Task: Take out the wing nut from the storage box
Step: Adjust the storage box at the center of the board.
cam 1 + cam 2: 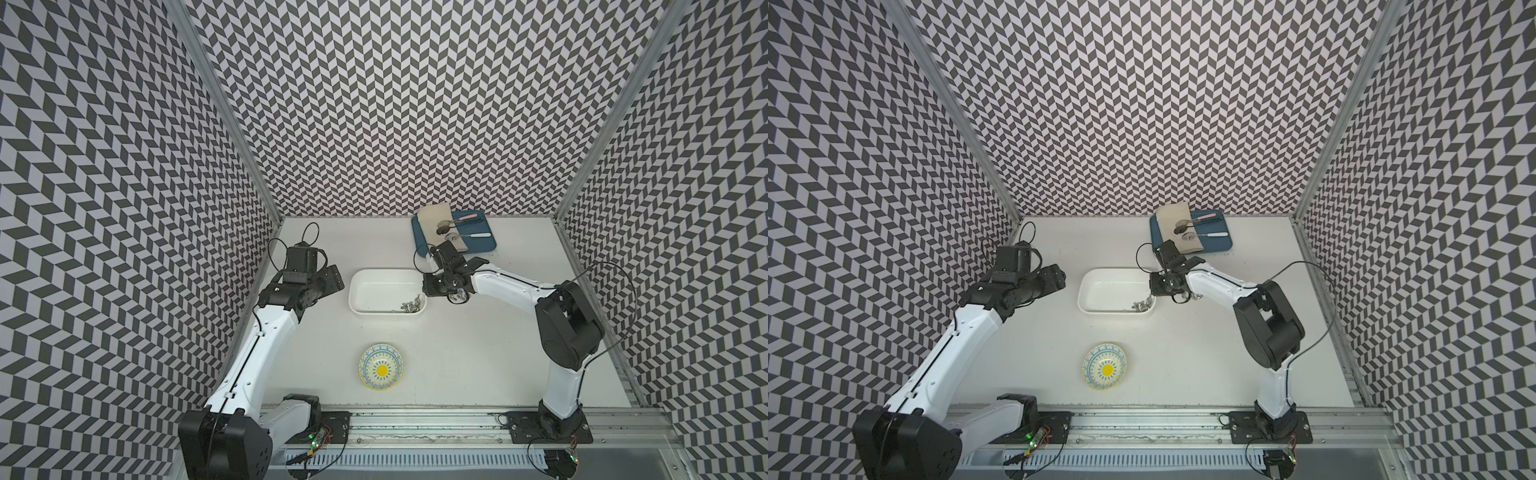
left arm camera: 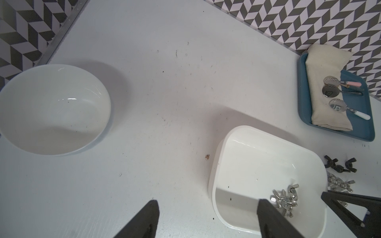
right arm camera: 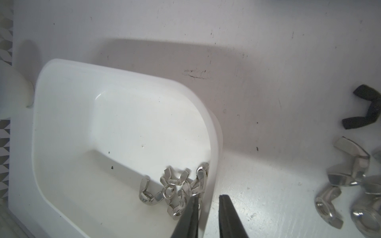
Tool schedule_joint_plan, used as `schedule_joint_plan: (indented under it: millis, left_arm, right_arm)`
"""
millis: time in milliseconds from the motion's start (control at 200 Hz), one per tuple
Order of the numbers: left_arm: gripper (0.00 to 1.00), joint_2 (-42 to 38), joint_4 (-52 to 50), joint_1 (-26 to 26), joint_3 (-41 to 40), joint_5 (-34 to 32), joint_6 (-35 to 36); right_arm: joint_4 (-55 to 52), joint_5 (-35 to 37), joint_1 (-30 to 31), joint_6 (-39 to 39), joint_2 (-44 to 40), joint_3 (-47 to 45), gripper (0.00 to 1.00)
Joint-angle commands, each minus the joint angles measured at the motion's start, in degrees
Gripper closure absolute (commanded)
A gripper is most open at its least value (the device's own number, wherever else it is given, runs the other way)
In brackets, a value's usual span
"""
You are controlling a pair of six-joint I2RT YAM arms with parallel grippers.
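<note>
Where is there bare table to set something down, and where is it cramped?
Bare: the strip between the storage box and the patterned bowl, and the stretch from that bowl to the right arm's base. Crowded: right of the box, where loose wing nuts lie near the blue tray.

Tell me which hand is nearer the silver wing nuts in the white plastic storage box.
Right. Right hand: at the storage box rim, beside the wing nuts. Left hand: beyond the opposite end.

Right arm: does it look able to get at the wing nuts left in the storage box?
Probably yes. The right gripper sits above the wall of the storage box, jaws slightly apart, right beside the wing nuts heaped in that corner. Nothing covers them, though the wall crowds the pile.
</note>
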Motion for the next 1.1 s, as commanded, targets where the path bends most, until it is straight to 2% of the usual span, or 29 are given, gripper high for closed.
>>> schedule_joint_plan:
  millis: [0, 305, 486, 741, 1092]
  left_arm:
    - [0.21, -1.09, 0.95, 0.18, 0.63, -0.06, -0.47]
    - [0.21, -1.62, 0.43, 0.31, 0.83, -0.33, -0.28]
    - [0.21, -1.80, -0.02, 0.27, 1.19, -0.49, 0.04]
    - [0.21, -1.70, -0.64, 0.28, 1.92, -0.33, 0.41]
    - [0.21, -2.10, -1.54, 0.18, 1.53, 0.41, 0.49]
  right_arm:
    - [-0.34, 1.76, 0.38, -0.73, 1.58, 1.36, 0.81]
    - [-4.06, 5.04, 0.38, -2.79, 5.04, 6.87, 0.88]
    - [-8.09, 8.69, 0.28, -6.82, 7.79, 11.22, 0.92]
    - [-10.66, 12.90, 0.20, -15.43, 11.49, 16.16, 0.95]
    - [-13.12, 12.53, 0.20, -29.37, 16.82, 24.23, 0.96]
